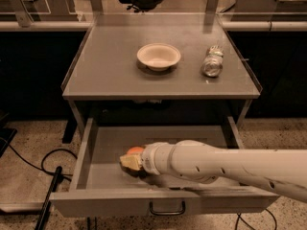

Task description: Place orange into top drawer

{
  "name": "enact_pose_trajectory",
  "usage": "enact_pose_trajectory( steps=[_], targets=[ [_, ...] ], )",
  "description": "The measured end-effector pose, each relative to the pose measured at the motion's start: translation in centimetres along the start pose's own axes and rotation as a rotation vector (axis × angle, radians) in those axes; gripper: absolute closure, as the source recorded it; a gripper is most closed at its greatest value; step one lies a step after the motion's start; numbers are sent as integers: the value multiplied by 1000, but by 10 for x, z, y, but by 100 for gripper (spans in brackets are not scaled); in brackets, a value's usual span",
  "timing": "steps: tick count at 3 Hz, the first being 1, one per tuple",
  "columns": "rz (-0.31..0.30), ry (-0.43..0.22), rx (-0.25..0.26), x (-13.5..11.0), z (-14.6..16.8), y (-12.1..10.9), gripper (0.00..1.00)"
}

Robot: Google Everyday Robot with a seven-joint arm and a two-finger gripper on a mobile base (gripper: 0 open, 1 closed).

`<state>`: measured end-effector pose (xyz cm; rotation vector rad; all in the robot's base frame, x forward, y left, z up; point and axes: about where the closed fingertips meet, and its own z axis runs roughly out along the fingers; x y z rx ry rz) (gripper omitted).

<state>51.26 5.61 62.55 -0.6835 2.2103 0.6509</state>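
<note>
The top drawer (84,163) stands pulled open under the grey table top, with its flat front and small dark handle (167,209) toward me. The orange (136,150) is inside the drawer, left of middle, and only its top shows. My gripper (129,162) is down inside the drawer right at the orange, at the end of my white arm (216,166), which reaches in from the right. The arm hides the rest of the orange and much of the drawer floor.
A shallow white bowl (159,56) and a silver can (211,63) lying on its side rest on the table top (105,71). Black cables (29,164) lie on the speckled floor at the left. Desks and a chair stand behind.
</note>
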Motion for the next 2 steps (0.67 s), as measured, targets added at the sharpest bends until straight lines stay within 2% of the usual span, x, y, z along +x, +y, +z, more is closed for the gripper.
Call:
enact_pose_trajectory(
  steps=[1, 2],
  targets=[
    [0, 0, 0, 0, 0, 0, 0],
    [0, 0, 0, 0, 0, 0, 0]
  ],
)
